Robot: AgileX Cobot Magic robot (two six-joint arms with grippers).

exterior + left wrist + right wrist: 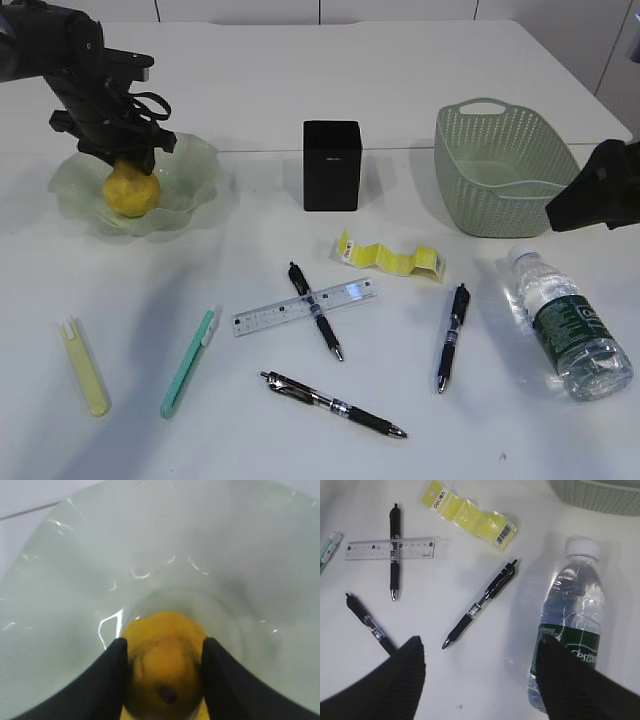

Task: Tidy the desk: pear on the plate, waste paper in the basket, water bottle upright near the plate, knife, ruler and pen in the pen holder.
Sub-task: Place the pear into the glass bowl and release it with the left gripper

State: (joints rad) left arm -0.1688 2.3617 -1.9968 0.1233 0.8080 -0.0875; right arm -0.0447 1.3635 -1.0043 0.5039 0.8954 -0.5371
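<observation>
Your left gripper (pixel 164 672) brackets the pear (pixel 165 665) from above, a finger on each flank and the dark stem end facing the wrist camera; whether the pads press the skin or have just let go you cannot tell. The pear sits directly under the tool in the well of the plate (pixel 195 165), so the coming move there is, by the look of it, straight up and clear. Your right gripper (pixel 481 677) hangs with jaws spread wide and nothing between them. The bottle (pixel 570 630) lies on its side just to the right of that tool, cap pointing away from it and toward the basket (pixel 500 150), long axis running nearly fore and aft; the right arm is plainly the nearer one. Ahead and left of the tool lie the waste paper (pixel 468 515), a pen (pixel 480 605) angled toward it, and the ruler (pixel 390 547) with a second pen laid across it. Legible print: "deli" on the paper's white end (beside a barcode at the other), and "C'estbon" on the bottle's green label.
</observation>
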